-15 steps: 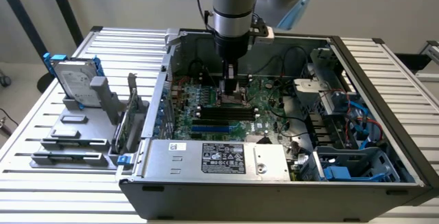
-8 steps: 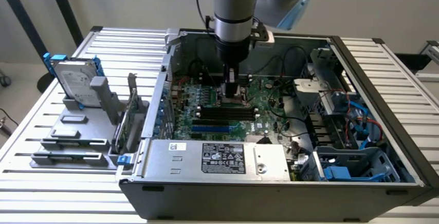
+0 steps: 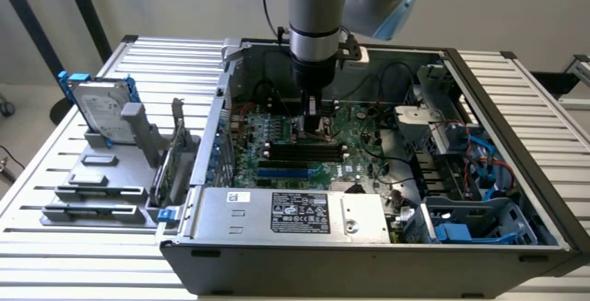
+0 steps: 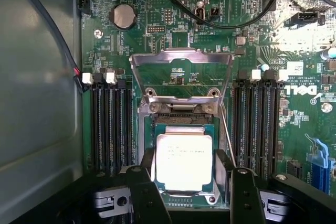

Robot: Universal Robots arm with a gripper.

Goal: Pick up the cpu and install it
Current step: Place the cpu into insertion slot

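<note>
The cpu (image 4: 184, 162), a small square chip with a bright silver top and a green rim, sits level in or just above the open socket (image 4: 181, 119) on the green motherboard (image 4: 157, 30). My gripper (image 4: 185, 174) straddles it, and the black fingers (image 4: 146, 187) press against its two opposite edges. The socket's metal retention frame (image 4: 181, 59) is flipped up behind the chip. In the exterior view my gripper (image 3: 313, 118) reaches straight down into the open computer case (image 3: 369, 246), over the middle of the board.
Black memory slots (image 4: 113, 124) flank the socket on both sides. Black cables (image 4: 220, 22) loop across the board. The power supply (image 3: 286, 211) lies in the case's near side. A hard drive with a blue frame (image 3: 97, 108) stands in a grey holder outside the case at the exterior view's left.
</note>
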